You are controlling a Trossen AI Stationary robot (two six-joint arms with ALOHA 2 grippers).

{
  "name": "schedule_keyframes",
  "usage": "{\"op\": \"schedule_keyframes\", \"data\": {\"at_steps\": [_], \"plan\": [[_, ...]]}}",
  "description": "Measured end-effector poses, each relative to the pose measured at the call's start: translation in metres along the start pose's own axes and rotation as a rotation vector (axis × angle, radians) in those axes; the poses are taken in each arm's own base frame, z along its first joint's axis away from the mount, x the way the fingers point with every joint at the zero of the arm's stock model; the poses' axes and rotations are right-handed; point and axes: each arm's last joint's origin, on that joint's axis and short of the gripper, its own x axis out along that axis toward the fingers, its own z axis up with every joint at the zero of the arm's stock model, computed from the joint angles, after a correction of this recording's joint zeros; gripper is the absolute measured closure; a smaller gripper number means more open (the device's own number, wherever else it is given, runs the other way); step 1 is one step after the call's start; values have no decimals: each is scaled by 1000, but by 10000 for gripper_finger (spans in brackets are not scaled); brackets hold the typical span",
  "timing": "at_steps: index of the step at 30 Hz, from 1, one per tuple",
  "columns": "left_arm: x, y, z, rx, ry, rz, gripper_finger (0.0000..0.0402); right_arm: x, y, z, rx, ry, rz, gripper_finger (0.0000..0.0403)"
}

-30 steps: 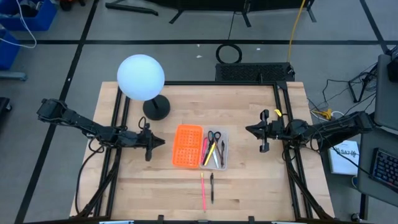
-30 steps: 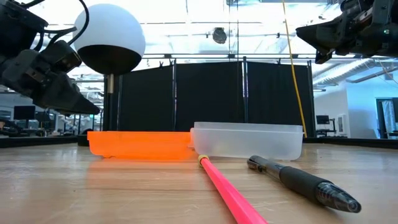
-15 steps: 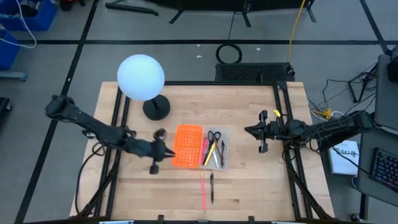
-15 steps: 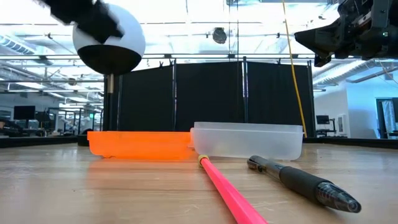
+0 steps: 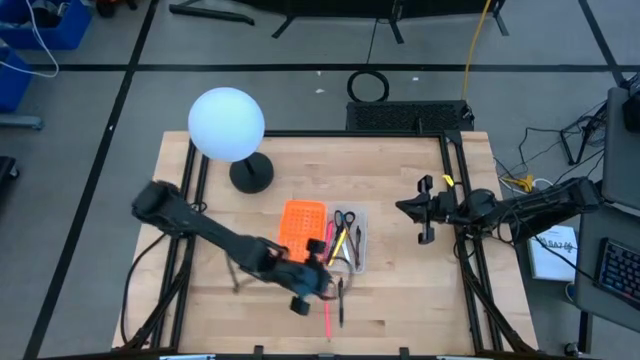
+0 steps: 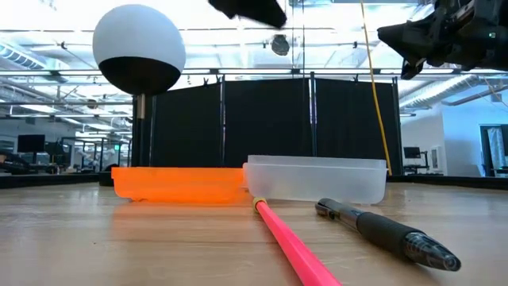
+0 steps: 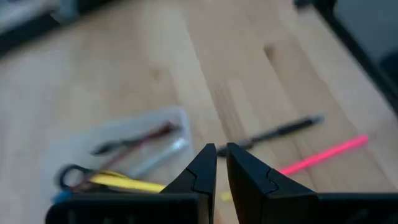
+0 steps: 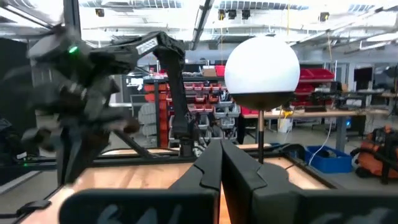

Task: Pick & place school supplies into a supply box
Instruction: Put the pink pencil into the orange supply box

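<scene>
Left gripper point(image 5: 322, 284): positioned above the table just in front of the supply box, near the loose pens; fingers point(image 7: 202, 171) are seen almost closed, with a thin gap between them and nothing held.
Right gripper point(image 5: 408, 209): held above the table's right side, well apart from the box; fingers point(image 8: 211, 165) are pressed together, empty.
Supply box point(image 5: 303, 213): placed at mid-table, orange half on the left, clear tray point(image 5: 357, 262) on the right.
Tray contents: scissors point(image 5: 344, 220), a yellow pencil point(image 5: 340, 243) and further pens are contained.
Loose items: a pink pen point(image 5: 326, 310) and a black pen point(image 5: 341, 306) are laid side by side on the table point(image 5: 400, 290), just in front of the tray.
Globe lamp point(image 5: 228, 125): stood at the far left corner.
</scene>
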Motion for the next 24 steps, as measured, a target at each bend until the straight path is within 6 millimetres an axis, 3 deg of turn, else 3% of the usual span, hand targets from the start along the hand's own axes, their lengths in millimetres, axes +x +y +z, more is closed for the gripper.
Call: {"op": "schedule_keyframes", "data": {"at_steps": [4, 8, 12, 16, 19, 24], "plan": [[37, 0, 10, -13, 87, 9, 355, 0, 1, -2, 52, 18, 30, 403], [56, -1, 28, 13, 67, 8, 355, 0, 5, -4, 50, 34, 150, 403], [58, 9, 51, 21, -5, -101, 355, 0, 6, -5, 69, 52, 207, 403], [56, 35, 69, -215, -68, -56, 355, 0, 6, -5, 51, 55, 207, 403], [58, 46, 69, -204, -64, -39, 355, 0, 6, -6, 38, 59, 208, 403], [62, 44, 60, -65, -11, -49, 355, 0, 6, -6, 26, 52, 208, 403]]}}
